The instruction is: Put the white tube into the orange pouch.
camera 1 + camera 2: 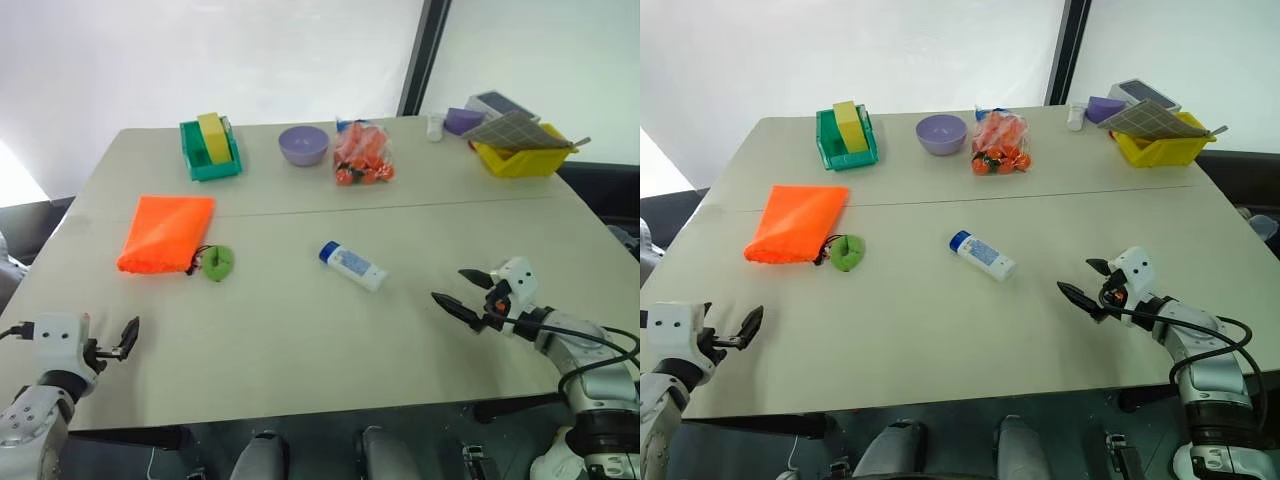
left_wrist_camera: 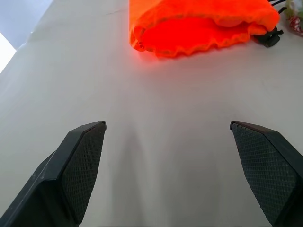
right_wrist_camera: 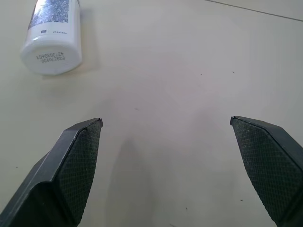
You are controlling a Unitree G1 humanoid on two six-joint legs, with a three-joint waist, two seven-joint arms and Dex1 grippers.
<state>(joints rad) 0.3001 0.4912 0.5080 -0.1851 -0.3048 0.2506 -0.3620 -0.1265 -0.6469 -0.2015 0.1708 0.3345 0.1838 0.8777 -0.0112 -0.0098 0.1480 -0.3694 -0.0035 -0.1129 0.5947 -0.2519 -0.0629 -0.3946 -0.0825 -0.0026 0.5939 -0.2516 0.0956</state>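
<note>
- Short white plastic squeeze tube with blue cap and pale blue label print [image 1: 352, 265]: lying flat on the beige tabletop [image 1: 300, 330], centre of the head frame, cap toward upper left, flat bottom end toward lower right. Nothing touching it.
- Flat bright orange fabric drawstring pouch [image 1: 165, 233]: left-centre of the head frame, lying flat, well apart from the tube. Gathered mouth faces the near table edge; in the left wrist frame its ruffled opening [image 2: 199, 35] sits at the top, slightly agape.
- Thin black cord runs from the pouch's lower right corner to a green round pull [image 1: 219, 262] just beside it, between pouch and tube.
- Left gripper [image 1: 128, 338]: lower left corner of the head frame, over the near table edge, two black fingers spread wide, holding nothing. Pouch is near but apart, up-frame of it.
- Right gripper [image 1: 468, 294]: lower right of the head frame, fingers spread wide, empty, tips aimed left toward the tube, clear gap between. Right wrist frame has the tube's flat bottom end [image 3: 51, 57] in the upper left, apart from both fingers [image 3: 75, 161].
- Far side of table, top of frame, left to right: green plastic bin with a yellow block inside [image 1: 209, 148]; lilac bowl [image 1: 303, 145]; clear plastic bag of orange-red items [image 1: 362, 157]; tiny white bottle [image 1: 435, 126]; yellow bin with a grey checked sheet on top [image 1: 522, 148].
</note>
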